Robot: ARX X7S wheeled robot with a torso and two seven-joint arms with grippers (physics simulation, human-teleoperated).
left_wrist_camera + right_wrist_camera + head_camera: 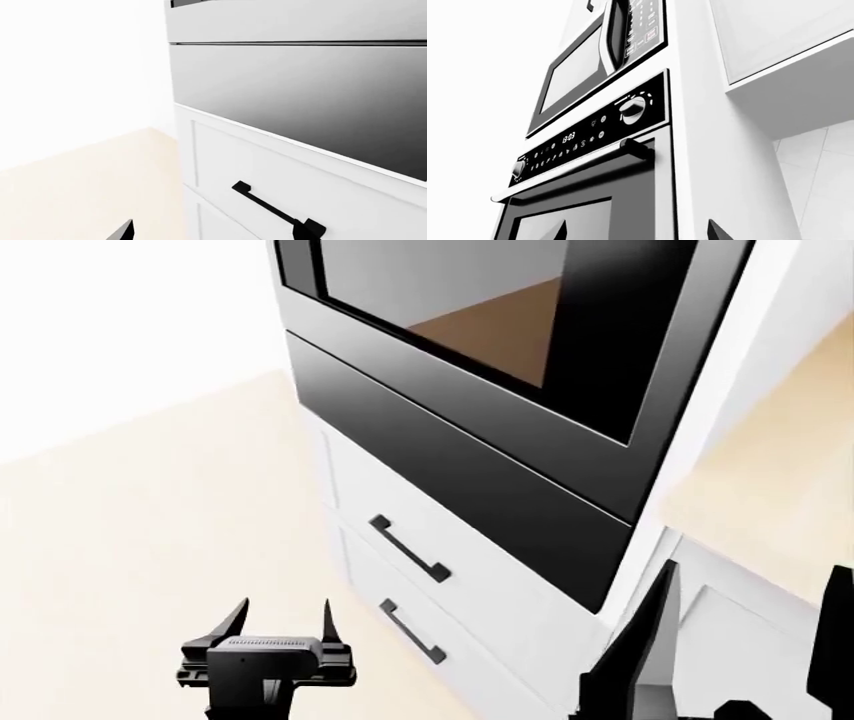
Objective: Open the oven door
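We are hanging our left gripper [283,622] and right gripper [747,635], fingers spread and empty, below the oven door [534,330]; reaching blind is risking snagging its handle [570,167].

— What sits below the tall cabinet's appliances?
— Two white drawers [400,570], stacked, each with a black bar handle [408,548].
— And higher up?
— A microwave [594,65] above a black control panel [594,135] with a round knob [632,110]; pale floor [160,500] alongside.
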